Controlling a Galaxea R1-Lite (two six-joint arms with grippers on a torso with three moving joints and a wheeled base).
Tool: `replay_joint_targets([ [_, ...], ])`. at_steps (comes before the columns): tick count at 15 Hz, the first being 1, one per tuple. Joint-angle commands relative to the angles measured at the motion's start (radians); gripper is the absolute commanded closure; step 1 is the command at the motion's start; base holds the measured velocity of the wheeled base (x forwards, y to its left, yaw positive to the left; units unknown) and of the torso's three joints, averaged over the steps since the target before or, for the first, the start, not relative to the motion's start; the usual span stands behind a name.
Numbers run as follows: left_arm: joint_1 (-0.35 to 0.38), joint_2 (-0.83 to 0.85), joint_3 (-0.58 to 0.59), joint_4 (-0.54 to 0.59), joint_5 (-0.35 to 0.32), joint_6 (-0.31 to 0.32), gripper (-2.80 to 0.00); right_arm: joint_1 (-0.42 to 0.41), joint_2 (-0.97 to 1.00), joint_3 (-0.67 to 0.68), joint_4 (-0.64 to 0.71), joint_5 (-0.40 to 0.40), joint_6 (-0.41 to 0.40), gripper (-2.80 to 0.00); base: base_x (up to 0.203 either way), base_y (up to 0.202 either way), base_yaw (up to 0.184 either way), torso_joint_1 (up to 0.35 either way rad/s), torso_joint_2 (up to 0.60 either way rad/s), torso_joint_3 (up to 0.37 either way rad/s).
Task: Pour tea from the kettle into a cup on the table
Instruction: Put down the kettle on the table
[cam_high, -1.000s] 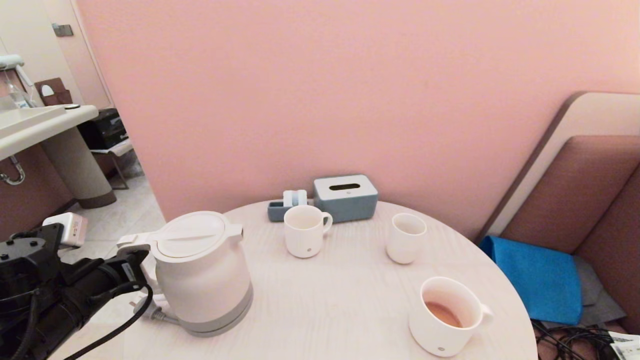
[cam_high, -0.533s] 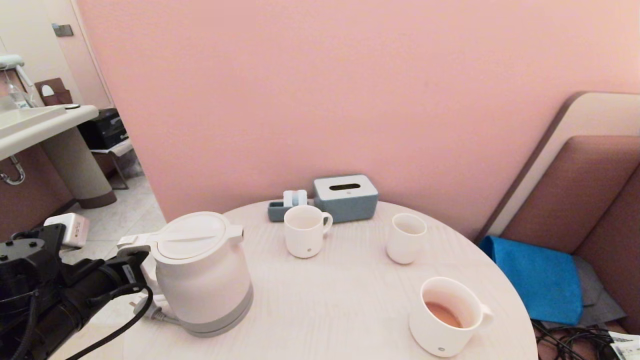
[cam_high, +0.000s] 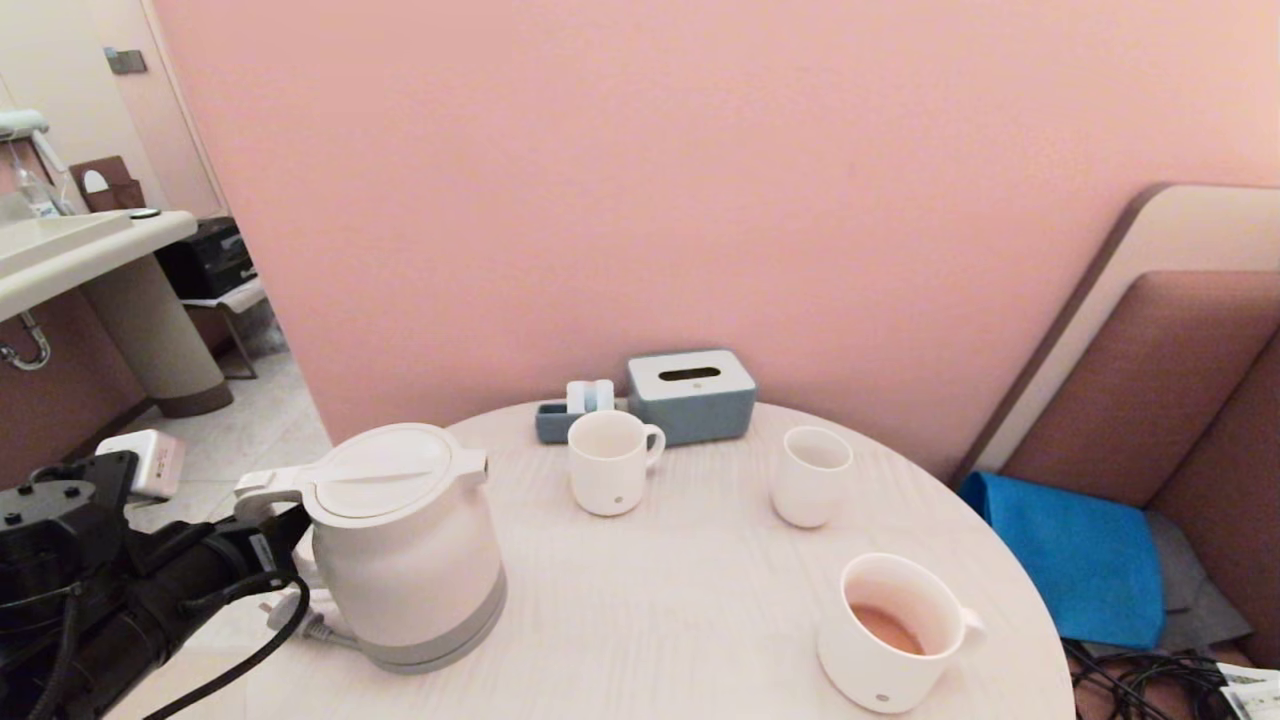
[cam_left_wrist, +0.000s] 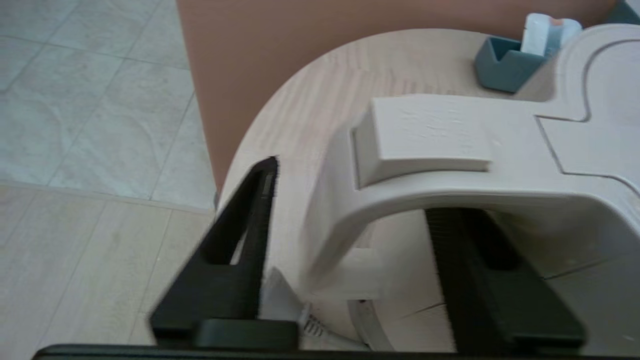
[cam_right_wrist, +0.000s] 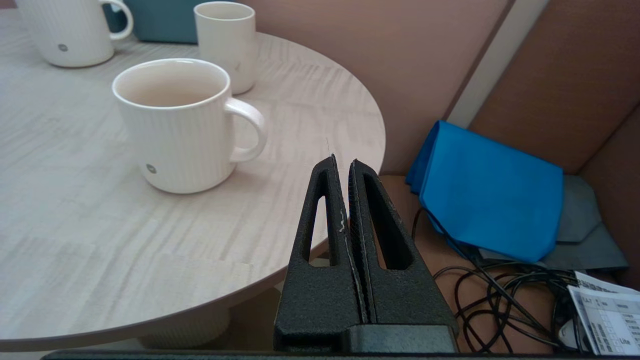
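The large white plastic kettle (cam_high: 405, 545) stands upright at the round pale-wood table's (cam_high: 650, 610) left edge — its loop handle between the left pincer's (cam_left_wrist: 350, 225) parted, non-gripping fingers; right pincer (cam_right_wrist: 348, 170) closed, empty.

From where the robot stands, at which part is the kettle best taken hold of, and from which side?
Probably the loop handle. The kettle stands upright on the table, handle toward the robot's left, spout toward the mugs. The left gripper already comes level from that side, its fingers open on either side of the handle; shutting there should grip it.
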Motion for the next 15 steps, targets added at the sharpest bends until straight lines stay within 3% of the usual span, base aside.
replay_joint_targets([
  [1, 0.0, 0.004, -0.003, -0.007, 0.002, 0.0, -2.8, 0.0, 0.0, -0.001, 0.0, 0.001, -0.001, 0.0, 0.0, 0.0, 0.0, 0.0, 0.0, 0.0],
  [8, 0.0, -0.05, 0.044, -0.005, -0.001, 0.018, -2.8, 0.0, 0.0, 0.001, 0.0, 0.001, -0.001, 0.0, 0.0, 0.0, 0.0, 0.0, 0.0, 0.0],
  [10, 0.001, -0.087, 0.061, -0.002, -0.044, 0.014, -2.8, 0.0, 0.0, 0.0, 0.0, 0.001, -0.001, 0.0, 0.0, 0.0, 0.0, 0.0, 0.0, 0.0],
  [15, 0.001, -0.139, 0.085, 0.005, -0.054, 0.018, -2.8, 0.0, 0.0, 0.001, 0.0, 0.001, -0.001, 0.0, 0.0, 0.0, 0.0, 0.0, 0.0, 0.0],
])
